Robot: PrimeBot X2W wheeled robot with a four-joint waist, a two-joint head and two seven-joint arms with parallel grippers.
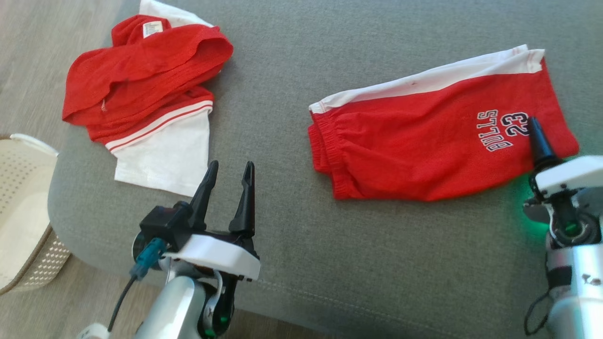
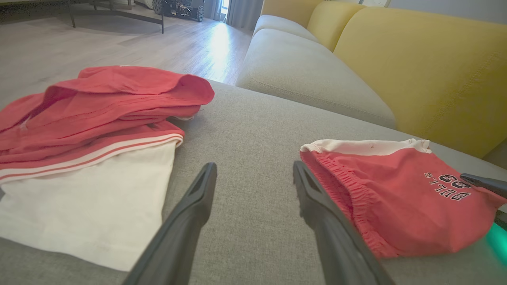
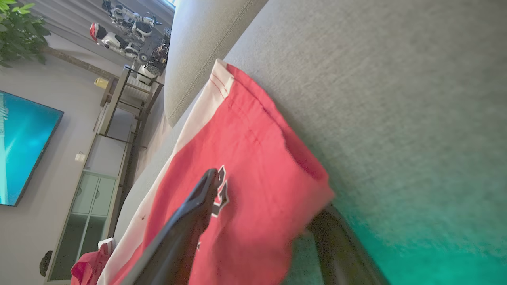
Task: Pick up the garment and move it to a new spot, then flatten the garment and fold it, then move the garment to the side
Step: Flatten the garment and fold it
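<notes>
The garment, red shorts (image 1: 424, 146) with a white side panel and "BULLS 23" print, lies folded flat at the right of the grey cushion (image 1: 292, 235). My right gripper (image 1: 537, 136) is at the shorts' near right corner. In the right wrist view its jaws (image 3: 269, 192) stand apart, with one finger over the red fabric (image 3: 253, 158) and the other under its edge. My left gripper (image 1: 231, 165) hovers open and empty over bare cushion, left of the waistband (image 2: 348, 190). The left wrist view looks out between its open fingers (image 2: 254, 166) at bare cushion, with the shorts (image 2: 400, 209) to the right.
A second red-and-white garment (image 1: 146, 89) lies bunched at the cushion's far left (image 2: 91, 118). A pale perforated basket (image 1: 19, 207) stands on the floor beside the cushion's left edge. Yellow backrests (image 2: 427, 67) rise beyond the shorts.
</notes>
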